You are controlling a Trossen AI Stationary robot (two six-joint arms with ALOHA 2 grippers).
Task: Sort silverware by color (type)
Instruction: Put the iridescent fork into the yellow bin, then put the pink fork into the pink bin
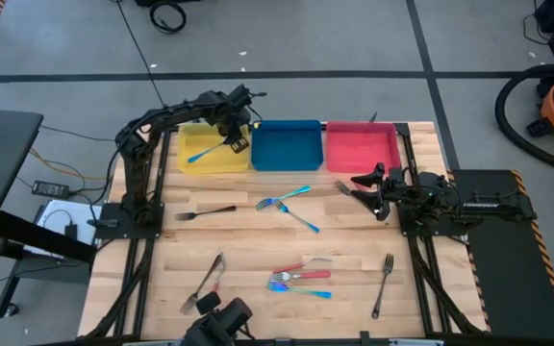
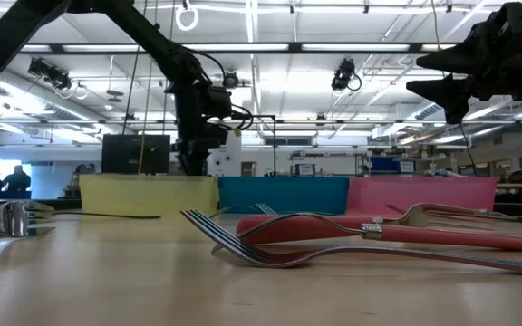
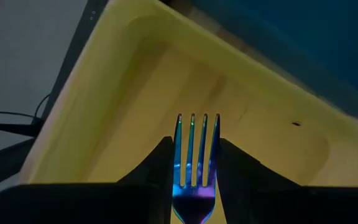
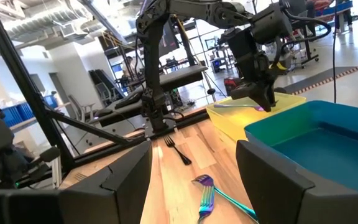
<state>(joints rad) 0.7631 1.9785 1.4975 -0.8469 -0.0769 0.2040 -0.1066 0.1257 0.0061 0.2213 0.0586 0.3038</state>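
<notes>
Yellow plastic fills the left wrist view: the rectangular yellow tray (image 1: 200, 160) lies directly under the left gripper (image 1: 231, 140), whose jaws are pinching a blue iridescent fork (image 3: 196, 168) at its neck, tines pointing out past the fingertips (image 3: 161, 163). From above, that fork's blue handle slants across the yellow tray, held above its floor. A blue rectangular tray (image 1: 287, 146) sits just beside the yellow one, and a red rectangular tray (image 1: 362, 148) beside that, all three in a row along the far edge of the wooden tabletop (image 1: 258, 240).

The right gripper (image 1: 364, 188) waits over the tabletop near the red tray, jaws spread wide with nothing between them.

Other silverware lies scattered on the wood. A dark grey metal fork (image 1: 204, 212) rests near the left arm's base. Two teal-handled pieces (image 1: 287, 204) lie crossed near the middle, below the blue tray. Toward the near edge, a red-handled fork (image 1: 301, 275) and a blue-handled fork (image 1: 299, 287) lie close together, a plain grey fork (image 1: 384, 284) lies to their right, and a pair of utensils, one grey and one red-handled (image 1: 205, 282), lies to their left.
</notes>
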